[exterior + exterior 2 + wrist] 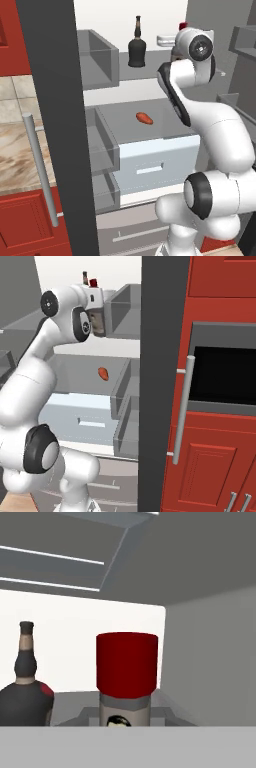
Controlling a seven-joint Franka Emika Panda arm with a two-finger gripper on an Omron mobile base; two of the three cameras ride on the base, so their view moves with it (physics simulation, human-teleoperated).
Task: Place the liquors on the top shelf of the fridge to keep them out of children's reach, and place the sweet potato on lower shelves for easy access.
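Gripper (98, 323): up at top shelf (150, 70) level, jaw state can't tell (fingers hidden).
Red-capped bottle (127, 679): dead ahead of hand, very close, upright, long axis vertical; label w/ small dark emblem, no legible text.
Black bottle (137, 45): further back, to one side, upright on same shelf.
Sweet potato (144, 118): on lower shelf, below.

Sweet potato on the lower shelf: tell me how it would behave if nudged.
The sweet potato is oblong with tapered ends and lies on its side, so it would probably roll or pivot rather than slide straight. It looks small and solid, likely stiff. The flat lower shelf shows no raised lip, so it might travel.
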